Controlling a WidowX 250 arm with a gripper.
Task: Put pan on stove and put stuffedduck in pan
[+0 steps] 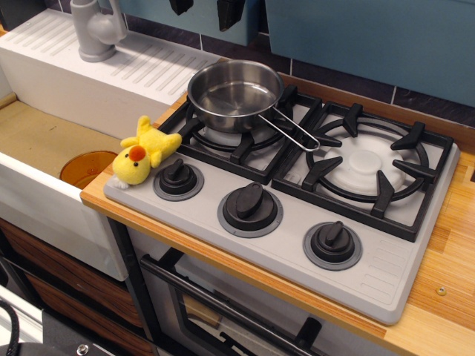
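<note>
The shiny steel pan point(234, 93) stands on the left burner grate of the light grey stove point(371, 259), its wire handle pointing right and forward. The pan is empty. The yellow stuffedduck point(142, 150) lies on the stove's front left corner, beside the left knob. My gripper point(204, 9) is high at the top edge, above and behind the pan. Only the two black fingertips show, spread apart with nothing between them.
A white sink with a grey faucet point(96, 30) lies to the left, with an orange disc point(85, 167) in its basin. The right burner point(367, 159) is bare. Wooden counter point(445, 259) runs along the right. An oven door is below the stove.
</note>
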